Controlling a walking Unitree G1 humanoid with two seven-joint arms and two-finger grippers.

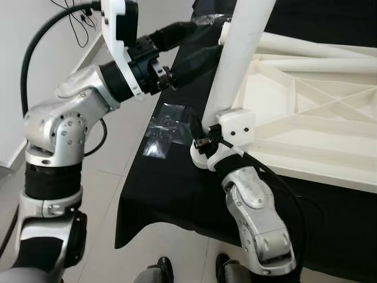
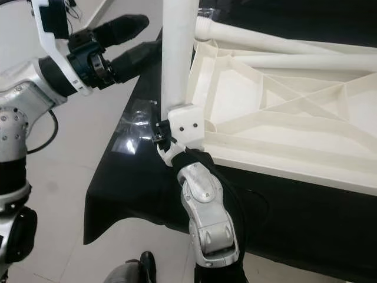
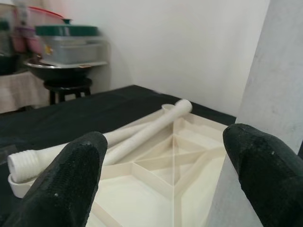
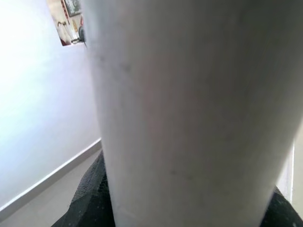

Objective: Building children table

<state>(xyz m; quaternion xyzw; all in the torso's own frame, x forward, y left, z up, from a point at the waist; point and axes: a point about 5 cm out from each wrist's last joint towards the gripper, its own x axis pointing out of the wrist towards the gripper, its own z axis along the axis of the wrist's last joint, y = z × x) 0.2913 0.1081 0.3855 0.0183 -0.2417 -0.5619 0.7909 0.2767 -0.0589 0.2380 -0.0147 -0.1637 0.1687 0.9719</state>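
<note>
A white table top (image 1: 306,118) lies upside down on a table under a black cloth (image 1: 159,194). One white leg (image 1: 241,53) stands upright at its near left corner. My right gripper (image 1: 206,127) is shut on the base of this leg, and black fingers (image 4: 90,198) flank the leg in the right wrist view. My left gripper (image 1: 206,41) is open, level with the leg's upper part and just left of it, not touching. Its fingers (image 3: 71,175) frame two loose legs (image 3: 142,127) that lie on the far side of the top.
A crumpled clear plastic bag (image 1: 162,127) lies on the cloth left of the upright leg. Tiled floor (image 1: 106,194) runs along the table's left edge. A stool with pots and containers (image 3: 66,47) stands by the far wall. A person's feet (image 1: 162,268) are at the table's near edge.
</note>
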